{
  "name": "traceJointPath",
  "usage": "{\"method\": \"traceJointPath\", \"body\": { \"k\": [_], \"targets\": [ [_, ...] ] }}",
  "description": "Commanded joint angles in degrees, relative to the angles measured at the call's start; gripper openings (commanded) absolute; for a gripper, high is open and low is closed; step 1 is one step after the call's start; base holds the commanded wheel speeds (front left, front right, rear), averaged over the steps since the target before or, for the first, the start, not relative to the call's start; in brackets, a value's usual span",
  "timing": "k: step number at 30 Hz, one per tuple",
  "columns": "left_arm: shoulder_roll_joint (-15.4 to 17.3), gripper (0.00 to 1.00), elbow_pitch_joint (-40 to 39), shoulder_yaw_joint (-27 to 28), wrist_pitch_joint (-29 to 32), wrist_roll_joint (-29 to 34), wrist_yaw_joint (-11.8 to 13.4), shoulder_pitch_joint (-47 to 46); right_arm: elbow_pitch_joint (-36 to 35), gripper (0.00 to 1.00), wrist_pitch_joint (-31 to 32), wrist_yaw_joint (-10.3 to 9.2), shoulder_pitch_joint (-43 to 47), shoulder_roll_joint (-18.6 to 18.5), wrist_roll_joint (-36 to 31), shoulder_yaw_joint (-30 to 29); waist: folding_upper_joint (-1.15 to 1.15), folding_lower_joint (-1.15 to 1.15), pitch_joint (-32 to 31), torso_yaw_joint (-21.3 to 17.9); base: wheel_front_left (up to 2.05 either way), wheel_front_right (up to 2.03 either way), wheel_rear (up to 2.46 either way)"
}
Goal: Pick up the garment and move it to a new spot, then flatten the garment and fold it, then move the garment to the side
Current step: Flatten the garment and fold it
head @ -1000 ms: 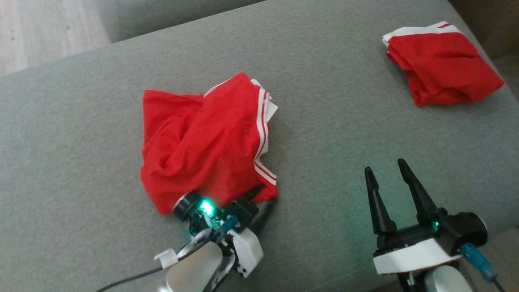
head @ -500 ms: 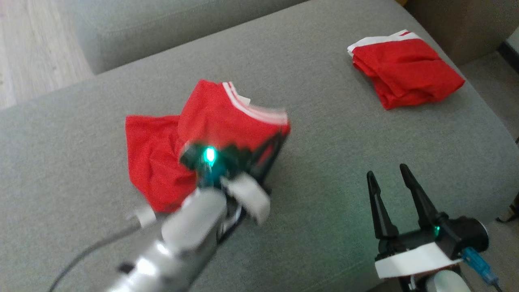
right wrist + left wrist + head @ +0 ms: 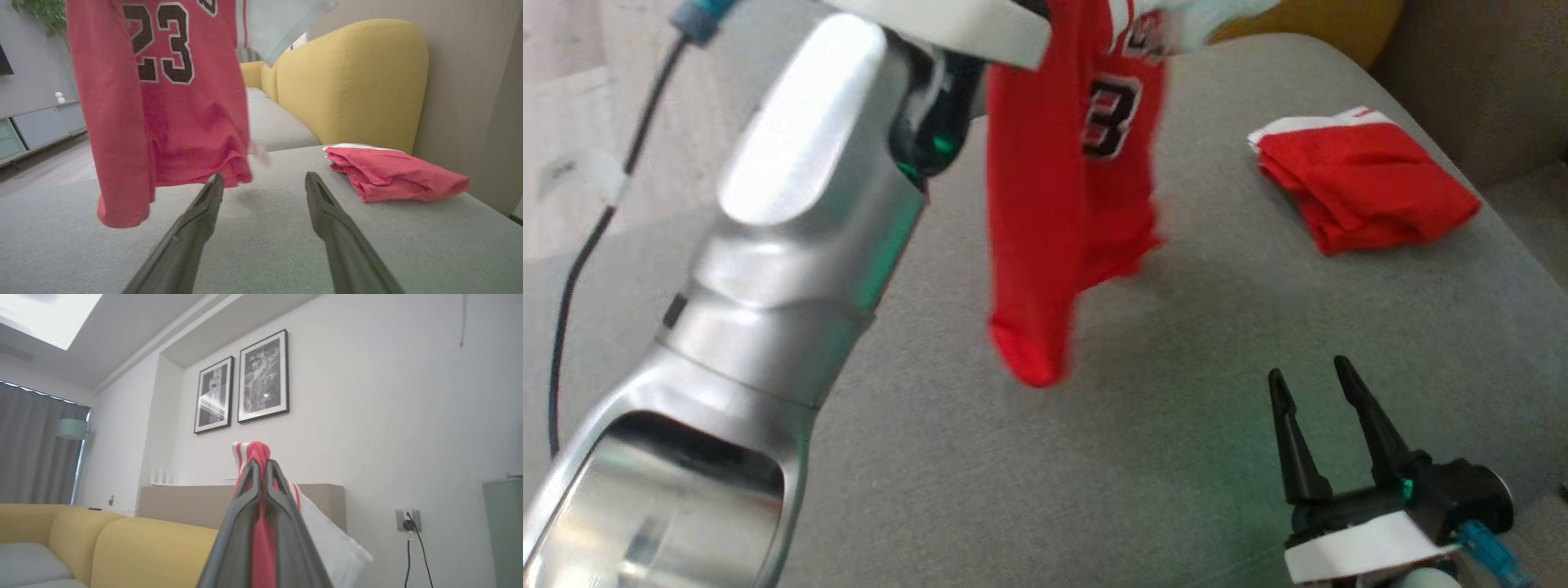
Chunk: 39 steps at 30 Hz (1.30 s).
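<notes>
Left gripper: fingers pressed together, a strip of red cloth pinched between them and running up their length; a bunch of red with white striping pokes out past the tips. Gripper points up toward a white wall with two framed pictures. In the head view the left arm is raised high and close to the camera, silver forearm across the left side of the frame. Garment: red jersey, black numerals "23" edged in white, hanging from above in a long vertical drape over the grey cushion. Upper part of the jersey is blurred in the head view. Its lowest fold hangs to the left of the numerals; cannot tell whether that fold touches the cushion or hangs just clear. Right gripper: low at the lower right, fingers spread apart, nothing between them, tips pointing toward the hanging jersey but apart from it. Second red garment, folded, white edging on top, lies on the far right corner of the cushion, well apart from the jersey and both grippers. Yellow sofa back stands behind it.
</notes>
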Motion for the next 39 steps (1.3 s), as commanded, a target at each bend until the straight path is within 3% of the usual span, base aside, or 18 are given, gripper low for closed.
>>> {"method": "traceJointPath", "body": {
  "k": [1, 5, 15, 20, 26, 27, 28, 39],
  "targets": [
    [1.4, 0.0, -0.5, 3.3, -0.2, 0.4, 0.2, -1.7, -2.2, 1.0, -0.4, 0.21, -0.7, -0.4, -0.3, 1.0, 0.0, 0.01, -0.9, 1.6, 0.0, 0.0, 0.0],
    [1.6, 0.0, 1.6, 8.0, -0.2, 2.4, 0.4, 8.1, -2.5, 1.0, -0.4, 0.21, 0.3, -0.4, -0.3, 0.2, 0.0, 0.01, -1.4, 4.9, 0.0, 0.0, 0.0],
    [2.3, 0.0, 1.6, 18.0, -0.2, 5.1, 0.1, 43.1, -2.6, 1.0, -0.4, 0.21, 1.0, -0.7, -0.7, -0.6, 0.0, 0.01, 0.0, 10.9, 0.0, 0.0, 0.0],
    [1.9, 0.0, -2.4, 23.2, -0.2, 8.3, 0.1, 52.5, -2.6, 1.0, -0.4, 0.21, 1.1, -1.2, -0.8, -1.1, 0.0, 0.01, -0.1, 13.3, 0.0, 0.0, 0.0],
    [1.5, 0.0, -7.5, 24.2, -0.2, 14.2, 0.0, 57.1, -2.2, 1.0, -0.4, 0.21, 1.6, -1.6, -0.7, -0.6, 0.0, 0.01, -1.1, 15.5, 0.0, 0.0, 0.0],
    [1.5, 0.6, -8.2, 24.2, -0.2, 15.2, 0.2, 57.5, -2.1, 1.0, -0.4, 0.21, 1.7, -1.6, -0.7, -0.6, 0.0, 0.01, -1.3, 15.8, 0.0, 0.0, 0.0],
    [1.5, 1.0, -9.0, 24.3, -0.2, 16.3, 0.5, 57.8, -2.1, 1.0, -0.4, 0.21, 1.8, -1.6, -0.7, -0.6, 0.0, 0.01, -1.5, 16.1, 0.0, 0.0, 0.0],
    [1.4, 1.0, -20.2, 25.4, -0.2, 25.1, 4.9, 62.8, -2.1, 1.0, -0.4, 0.21, 2.7, -1.0, -0.3, -2.1, 0.0, 0.01, -3.4, 18.6, 0.0, 0.0, 0.0]
  ]
}}
